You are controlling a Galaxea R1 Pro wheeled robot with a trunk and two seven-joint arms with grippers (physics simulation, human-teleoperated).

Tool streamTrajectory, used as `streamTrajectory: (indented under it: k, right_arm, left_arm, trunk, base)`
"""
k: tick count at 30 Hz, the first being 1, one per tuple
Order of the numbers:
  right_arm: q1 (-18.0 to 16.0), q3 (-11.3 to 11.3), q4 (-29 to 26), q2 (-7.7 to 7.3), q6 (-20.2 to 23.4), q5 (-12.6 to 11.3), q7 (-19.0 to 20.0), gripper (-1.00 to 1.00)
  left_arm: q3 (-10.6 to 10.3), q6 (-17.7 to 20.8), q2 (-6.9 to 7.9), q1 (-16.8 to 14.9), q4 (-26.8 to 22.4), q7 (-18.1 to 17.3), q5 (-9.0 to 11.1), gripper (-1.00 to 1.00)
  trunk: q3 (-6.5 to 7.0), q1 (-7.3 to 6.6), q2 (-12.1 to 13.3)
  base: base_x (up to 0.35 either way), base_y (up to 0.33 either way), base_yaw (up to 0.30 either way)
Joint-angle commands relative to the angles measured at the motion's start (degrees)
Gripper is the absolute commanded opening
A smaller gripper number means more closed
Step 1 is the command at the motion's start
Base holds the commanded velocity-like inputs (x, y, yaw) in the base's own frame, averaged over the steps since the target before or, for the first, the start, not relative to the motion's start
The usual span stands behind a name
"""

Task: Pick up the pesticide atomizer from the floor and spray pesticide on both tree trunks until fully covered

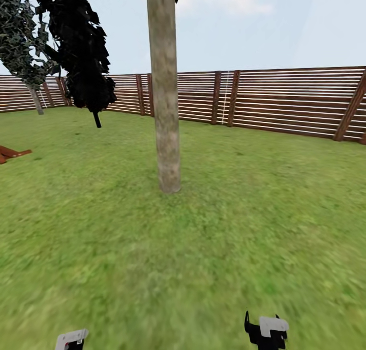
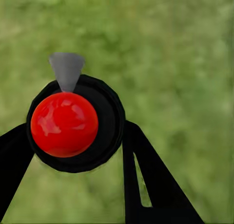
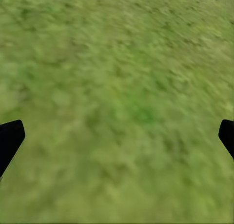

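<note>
Clamped between the left pincer's [image 2: 73, 151] black fingers, the pesticide atomizer [image 2: 73, 124] sits red top up, its grey nozzle pointing ahead. It looks small, rigid and light, best held round its dark body; whatever fills it is hidden. Right pincer [image 3: 117, 136] hangs spread over grass. 1 tree trunk [image 1: 163, 86] stands ahead, mid-lawn.

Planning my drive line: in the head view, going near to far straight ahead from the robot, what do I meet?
Grass lawn → thick tree trunk → more lawn behind it → brown slat fence at the far edge.
</note>
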Motion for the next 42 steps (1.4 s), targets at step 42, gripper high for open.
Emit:
streamTrajectory:
  k: [42]
  right_arm:
    - [0.0, -0.5, 0.0, 0.12, -0.1, 0.6, -0.1, 1.00]
  left_arm:
    - [0.5, -0.2, -0.05, 0.0, 0.1, -0.2, -0.5, -1.00]
  trunk:
    - [-0.05, 0.03, 0.0]
  base:
    - [0.338, 0.000, 0.000]
